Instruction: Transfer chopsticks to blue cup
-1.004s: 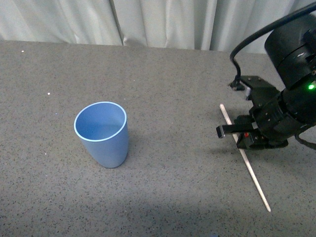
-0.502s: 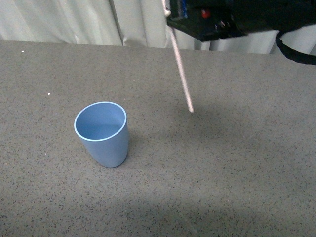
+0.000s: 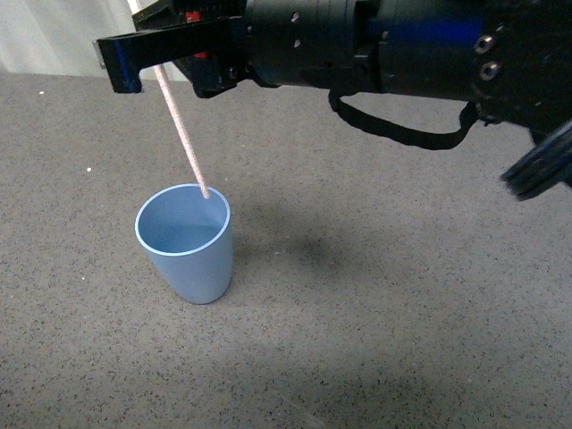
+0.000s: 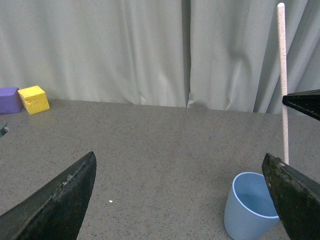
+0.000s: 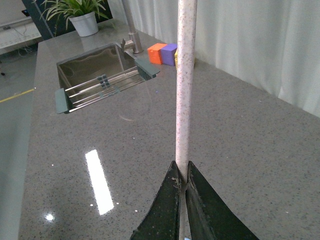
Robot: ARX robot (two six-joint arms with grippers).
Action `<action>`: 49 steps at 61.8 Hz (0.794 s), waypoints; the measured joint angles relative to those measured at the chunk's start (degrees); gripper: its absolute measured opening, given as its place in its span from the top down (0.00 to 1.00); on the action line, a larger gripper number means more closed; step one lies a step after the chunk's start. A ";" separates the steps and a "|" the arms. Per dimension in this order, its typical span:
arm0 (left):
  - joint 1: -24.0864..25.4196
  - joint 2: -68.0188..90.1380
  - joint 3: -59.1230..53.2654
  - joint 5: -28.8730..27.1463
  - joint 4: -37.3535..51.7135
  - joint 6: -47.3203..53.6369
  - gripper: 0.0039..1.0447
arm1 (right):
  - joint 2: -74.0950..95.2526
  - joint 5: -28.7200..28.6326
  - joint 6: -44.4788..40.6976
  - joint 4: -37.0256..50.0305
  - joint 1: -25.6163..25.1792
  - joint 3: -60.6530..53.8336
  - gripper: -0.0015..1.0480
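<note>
Right claw (image 3: 145, 64) is clenched on the chopstick (image 3: 183, 143) about mid-length. The stick hangs steeply, tip at the far rim of the blue cup (image 3: 186, 259), left of the counter's middle. It looks light, stiff and slick, so it may swivel. Left claw (image 4: 175, 200) gapes empty.

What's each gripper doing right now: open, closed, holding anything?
Left gripper: open, empty.
Right gripper: closed on the chopstick, whose lower tip is near the blue cup rim.

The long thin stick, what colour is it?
Cream-white stick, finely speckled; clearest in right wrist view.
</note>
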 joint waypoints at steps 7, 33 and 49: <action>0.00 0.00 0.00 0.00 0.00 0.00 0.06 | 2.38 -0.09 0.98 0.66 0.74 0.81 0.99; 0.00 0.00 0.00 0.00 0.00 0.00 0.06 | 7.45 0.48 1.75 0.61 1.88 2.71 0.88; 0.00 0.00 0.00 0.00 0.00 0.00 0.06 | 7.45 0.24 0.92 0.24 1.92 2.69 0.44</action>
